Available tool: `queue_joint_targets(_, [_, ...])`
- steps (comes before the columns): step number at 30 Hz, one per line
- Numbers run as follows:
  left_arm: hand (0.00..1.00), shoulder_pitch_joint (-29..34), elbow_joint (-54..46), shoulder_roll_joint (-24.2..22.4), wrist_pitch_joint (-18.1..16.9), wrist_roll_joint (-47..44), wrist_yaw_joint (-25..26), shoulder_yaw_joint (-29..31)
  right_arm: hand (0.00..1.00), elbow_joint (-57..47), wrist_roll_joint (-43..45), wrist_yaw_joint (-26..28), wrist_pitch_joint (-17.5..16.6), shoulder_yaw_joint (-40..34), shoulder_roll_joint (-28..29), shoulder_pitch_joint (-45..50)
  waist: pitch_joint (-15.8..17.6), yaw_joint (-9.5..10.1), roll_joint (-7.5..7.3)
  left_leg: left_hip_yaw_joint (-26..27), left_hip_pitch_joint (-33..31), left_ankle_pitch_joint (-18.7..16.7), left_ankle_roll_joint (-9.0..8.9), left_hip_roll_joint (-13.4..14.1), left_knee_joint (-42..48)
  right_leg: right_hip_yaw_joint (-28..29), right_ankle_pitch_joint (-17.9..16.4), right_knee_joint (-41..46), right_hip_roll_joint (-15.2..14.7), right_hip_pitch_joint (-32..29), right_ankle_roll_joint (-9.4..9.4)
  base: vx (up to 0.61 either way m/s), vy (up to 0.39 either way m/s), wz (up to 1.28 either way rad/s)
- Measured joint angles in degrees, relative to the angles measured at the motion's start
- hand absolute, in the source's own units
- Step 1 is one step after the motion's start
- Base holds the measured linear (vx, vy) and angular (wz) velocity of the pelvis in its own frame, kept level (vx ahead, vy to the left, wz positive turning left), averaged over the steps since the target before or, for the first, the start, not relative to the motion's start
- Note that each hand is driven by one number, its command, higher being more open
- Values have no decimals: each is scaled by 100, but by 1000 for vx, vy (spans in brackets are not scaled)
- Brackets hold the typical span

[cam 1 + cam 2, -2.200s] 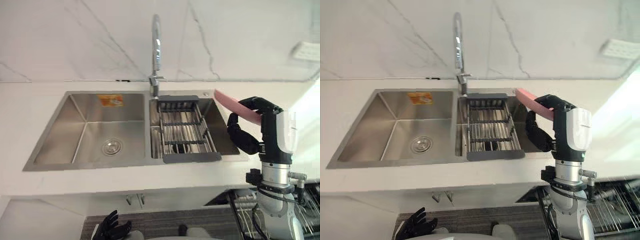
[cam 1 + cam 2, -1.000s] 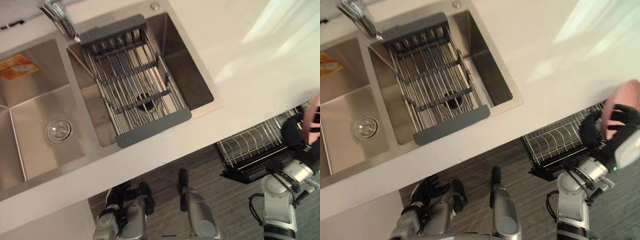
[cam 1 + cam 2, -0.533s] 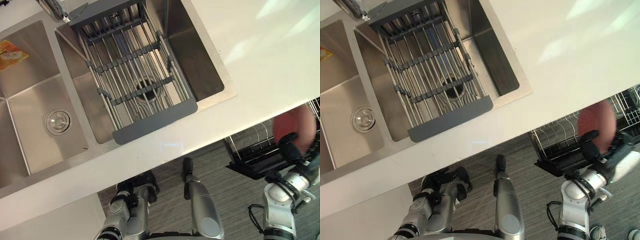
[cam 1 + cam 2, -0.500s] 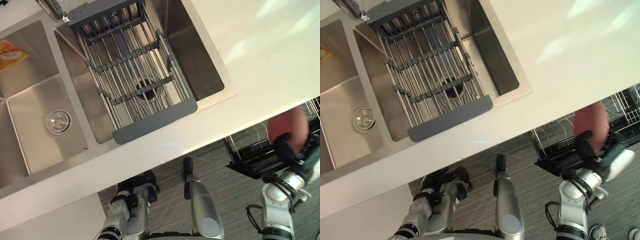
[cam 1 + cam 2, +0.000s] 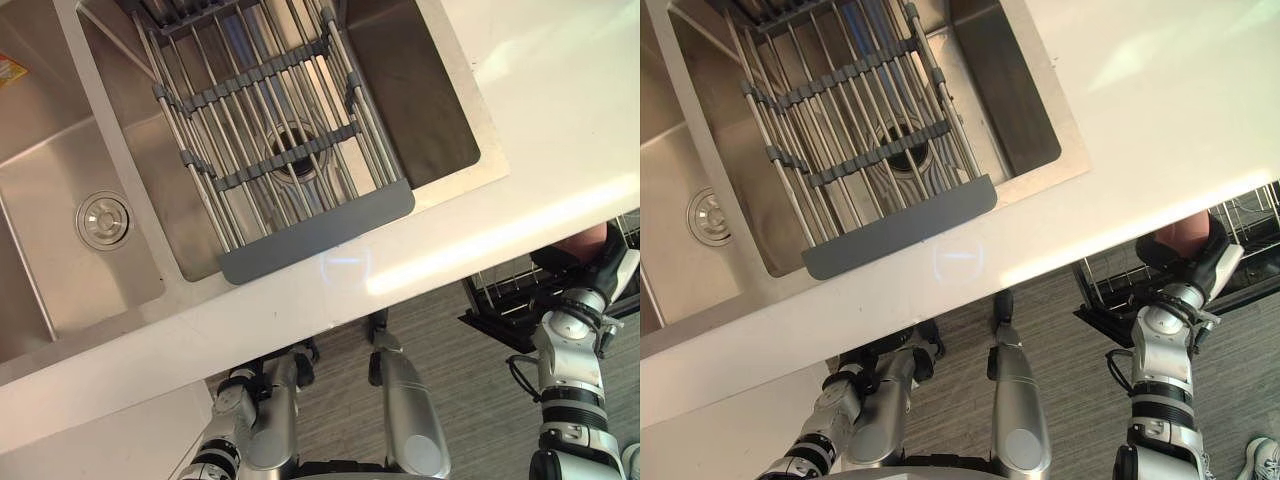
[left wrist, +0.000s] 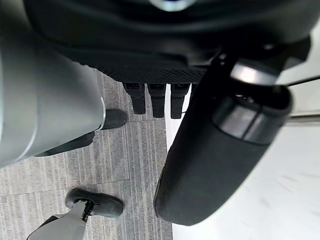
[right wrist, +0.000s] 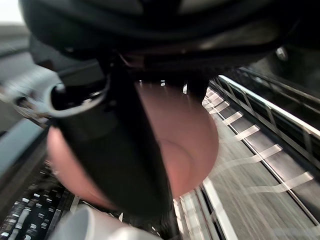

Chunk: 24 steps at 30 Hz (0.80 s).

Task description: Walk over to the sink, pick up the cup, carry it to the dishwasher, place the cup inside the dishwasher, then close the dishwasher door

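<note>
Right hand (image 5: 1206,256) is clamped, fingers and thumb, round the pink plate (image 5: 1173,236). The plate sits in the grasp just past the table (image 5: 1120,120) edge, over the dishwasher rack (image 5: 1102,288) and not yet set down. I read the step as lowering it into the rack. The table lip overhangs the fingers from the head cameras, so I'd steer off the right wrist view, where the rack wires run just beyond the plate. I can't tell which way the plate's front faces. Plan: ease down slowly, seat it between the wires below the fingers, open only once it bears on them, then pull straight back to avoid snagging. Left hand (image 6: 165,45) hangs low, fingers relaxed, holding nothing.
</note>
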Motion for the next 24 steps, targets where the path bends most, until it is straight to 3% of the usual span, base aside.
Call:
queue_joint_targets(4, [90, -53, -206, -9, 0, 0, -15, 2, 90, -108, 17, -119, 19, -134, -5, -13, 2, 5, 3, -11, 11, 77, 32, -65, -116, -41, 56, -46, -46, -9, 5, 3, 4, 4])
queue_joint_targets(11, [90, -77, -375, -43, 2, -1, -16, 6, 90, -1269, 102, -348, -25, -177, 132, 248, 2, 7, 4, 19, 63, 89, 35, -78, -145, -56, 119, -156, -54, 49, 8, -8, -3, -3])
queue_joint_targets(17, [90, -46, -379, -194, -8, -1, -46, 26, 90, -2578, -60, -578, -66, -209, 648, 1014, 1, -18, 4, 113, 263, 79, 19, -41, -152, -94, 119, -298, -33, 263, 8, -9, -17, -8])
queue_joint_targets(22, [90, 104, -375, -259, -27, 2, -79, 122, 90, -2708, 41, -455, -72, -414, 1105, 1629, -4, -33, -5, 177, 472, 5, -58, 51, -113, -79, 81, -319, 47, 466, -17, 4, -26, -10])
queue_joint_targets(24, [90, 236, -354, -255, -74, 2, -83, 220, 90, -2657, 529, -325, -162, -618, 1321, 1954, -12, -81, -13, 178, 572, -21, -87, 93, -92, -92, 3, -264, 77, 547, -31, 26, -45, -4])
